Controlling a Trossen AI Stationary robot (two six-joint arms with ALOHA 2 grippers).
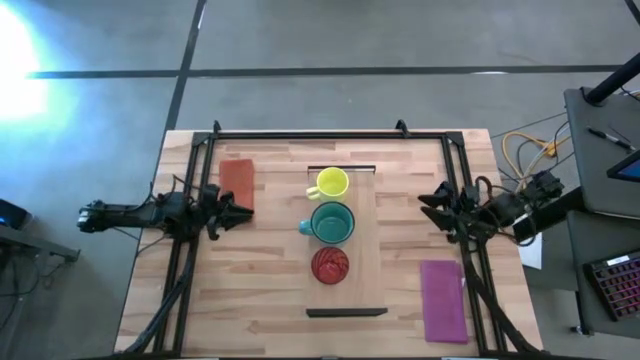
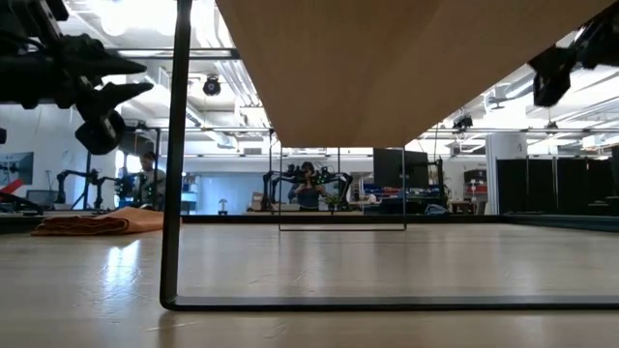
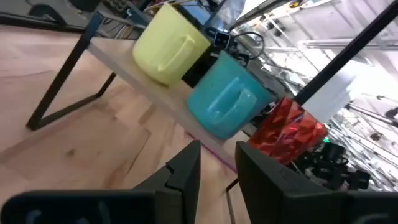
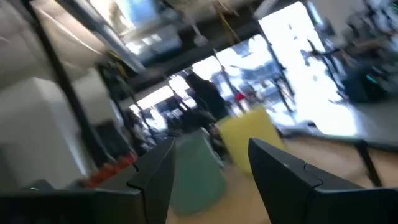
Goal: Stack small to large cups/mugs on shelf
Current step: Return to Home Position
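Note:
The shelf point(image 1: 362, 250), a long light-wood plank on dark metal legs, stands in the middle of the table. On it, in a row from far to near, stand a yellow-green mug point(image 1: 331, 183), a larger teal handled mug point(image 1: 331, 223) and a red faceted cup point(image 1: 330, 264), each upright on its base. The left wrist view shows all three: the yellow-green mug point(image 3: 165, 46), the teal mug point(image 3: 224, 102) and the red cup point(image 3: 289, 127). My left gripper point(image 1: 240, 208) is open and empty, left of the shelf. My right gripper point(image 1: 432, 206) is open and empty, right of the shelf.
A brown-red flat rectangle point(image 1: 237, 180) lies at the far left of the table, and a purple flat rectangle point(image 1: 443, 300) at the near right. Black frame rails point(image 1: 190, 250) run along the table's sides and far edge. In the low view, the shelf's leg point(image 2: 177, 155) stands close, and a person point(image 2: 308, 188) shows in the room beyond.

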